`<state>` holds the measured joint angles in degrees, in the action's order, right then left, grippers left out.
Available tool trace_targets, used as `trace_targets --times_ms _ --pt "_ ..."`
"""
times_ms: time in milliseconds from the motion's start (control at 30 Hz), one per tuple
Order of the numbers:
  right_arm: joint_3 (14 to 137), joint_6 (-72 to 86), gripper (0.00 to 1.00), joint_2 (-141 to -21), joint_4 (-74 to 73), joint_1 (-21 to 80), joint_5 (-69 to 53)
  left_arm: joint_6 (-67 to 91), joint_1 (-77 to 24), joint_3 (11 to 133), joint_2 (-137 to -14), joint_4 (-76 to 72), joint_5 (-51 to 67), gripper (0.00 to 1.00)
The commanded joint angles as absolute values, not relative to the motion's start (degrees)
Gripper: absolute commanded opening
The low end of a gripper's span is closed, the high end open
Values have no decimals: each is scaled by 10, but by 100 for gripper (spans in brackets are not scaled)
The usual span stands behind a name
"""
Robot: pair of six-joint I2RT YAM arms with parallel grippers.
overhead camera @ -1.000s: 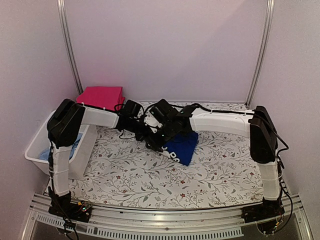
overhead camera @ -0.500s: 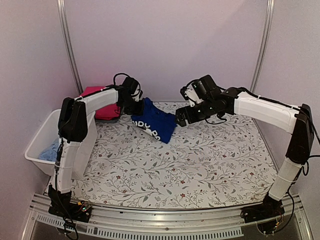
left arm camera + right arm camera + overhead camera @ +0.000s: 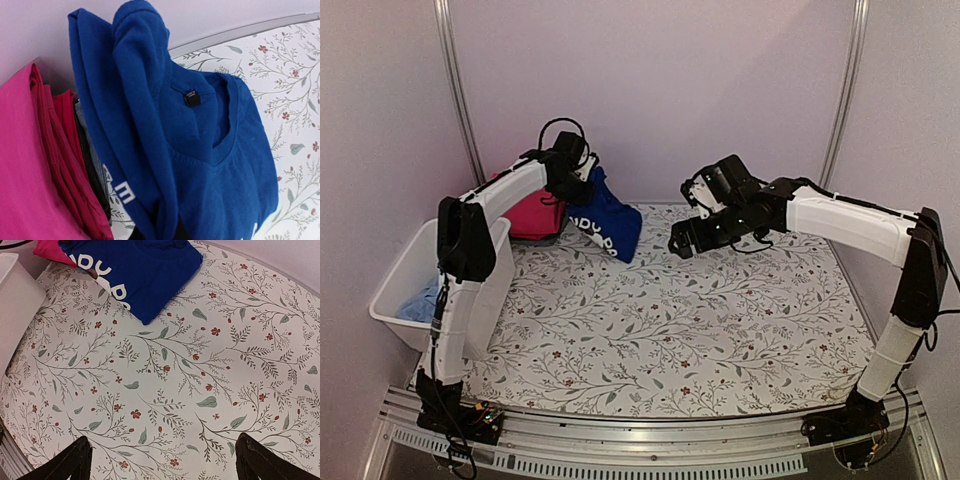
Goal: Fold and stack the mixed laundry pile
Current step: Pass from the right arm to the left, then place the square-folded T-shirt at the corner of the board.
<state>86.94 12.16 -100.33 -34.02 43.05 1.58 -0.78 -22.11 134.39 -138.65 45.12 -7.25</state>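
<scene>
Blue printed shirt [image 3: 607, 224] hangs folded, clamped in left gripper [image 3: 578, 182]; right gripper [image 3: 165, 457] gapes

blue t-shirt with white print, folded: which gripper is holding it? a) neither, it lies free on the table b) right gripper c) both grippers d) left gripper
D: the left gripper is shut on the blue t-shirt with white print, holding it up beside the pink folded stack, while the right gripper hangs open over the floral tablecloth with nothing in it.
</scene>
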Motion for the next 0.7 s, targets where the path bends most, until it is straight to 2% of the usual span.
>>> trace_targets --times_ms 0,667 --pt "876 130 99 -1020 -338 431 16 -52 -202 1339 -1329 450 -96 0" --pt "912 117 99 -1062 -338 431 7 -38 -122 1337 -1244 445 -6 0"
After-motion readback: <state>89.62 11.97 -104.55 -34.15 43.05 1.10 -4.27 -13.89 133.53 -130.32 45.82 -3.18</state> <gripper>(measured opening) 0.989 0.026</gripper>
